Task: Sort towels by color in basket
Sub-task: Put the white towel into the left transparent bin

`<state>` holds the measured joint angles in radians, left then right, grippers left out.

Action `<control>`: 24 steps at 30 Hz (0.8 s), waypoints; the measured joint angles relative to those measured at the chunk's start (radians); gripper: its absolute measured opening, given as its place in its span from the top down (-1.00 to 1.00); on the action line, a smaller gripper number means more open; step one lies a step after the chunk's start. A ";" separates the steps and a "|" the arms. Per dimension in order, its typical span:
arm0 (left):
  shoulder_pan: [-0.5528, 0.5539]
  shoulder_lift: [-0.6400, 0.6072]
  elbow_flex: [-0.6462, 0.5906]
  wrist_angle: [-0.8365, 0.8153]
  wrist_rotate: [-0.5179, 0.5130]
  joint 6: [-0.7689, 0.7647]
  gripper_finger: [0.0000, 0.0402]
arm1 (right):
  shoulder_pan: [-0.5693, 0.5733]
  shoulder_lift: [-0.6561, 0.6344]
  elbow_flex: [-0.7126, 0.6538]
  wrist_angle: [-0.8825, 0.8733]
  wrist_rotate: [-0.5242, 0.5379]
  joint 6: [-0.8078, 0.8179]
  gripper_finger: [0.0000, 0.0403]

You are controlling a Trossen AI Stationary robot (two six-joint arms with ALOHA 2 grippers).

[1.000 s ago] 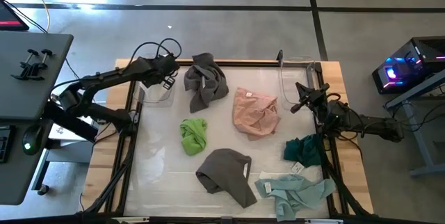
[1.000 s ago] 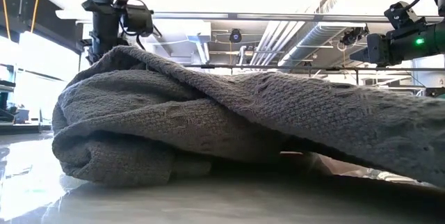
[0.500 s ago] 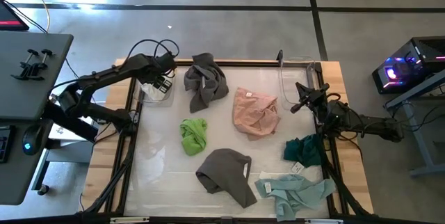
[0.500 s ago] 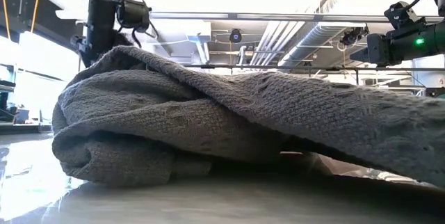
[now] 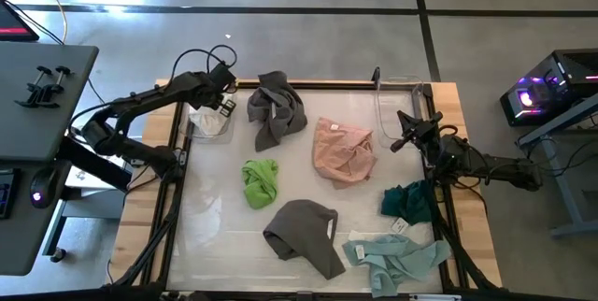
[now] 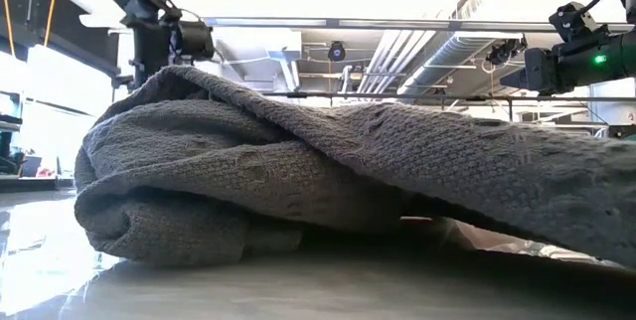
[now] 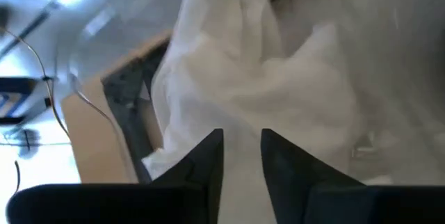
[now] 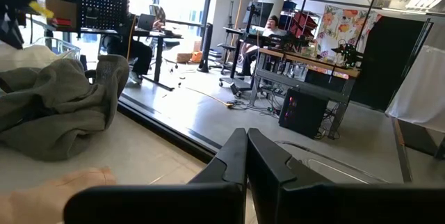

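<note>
Pale, glossy surface (image 5: pixel 215 236) carries six soft cloths: two dark grey towels (image 5: pixel 277 107) (image 5: pixel 304 234), a pink one (image 5: pixel 343 149), a lime green one (image 5: pixel 261 181), a dark teal one (image 5: pixel 408 202) and a pale mint one (image 5: pixel 397 257). At the far left corner, the left pincer (image 7: pixel 242 151) hangs over a cream towel (image 7: pixel 264 85) inside a clear bin (image 5: pixel 211 124), fingers a little apart and grasping nothing. The right pincer (image 5: pixel 400 141) waits at the right edge, clenched and empty.

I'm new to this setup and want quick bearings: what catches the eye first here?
Bright towels scattered over the white table: a lime green towel left of centre, a pink towel to its right. The left gripper hovers over a cream towel at the far-left corner.
</note>
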<state>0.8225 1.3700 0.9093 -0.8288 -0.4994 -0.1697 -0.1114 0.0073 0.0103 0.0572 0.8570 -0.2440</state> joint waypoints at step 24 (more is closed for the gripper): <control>0.034 0.008 -0.043 0.045 0.099 0.076 0.85 | 0.000 0.000 0.000 0.000 0.000 0.000 1.00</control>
<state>0.8570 1.3776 0.8664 -0.7838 -0.4004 -0.0936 -0.1115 0.0072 0.0103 0.0573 0.8570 -0.2442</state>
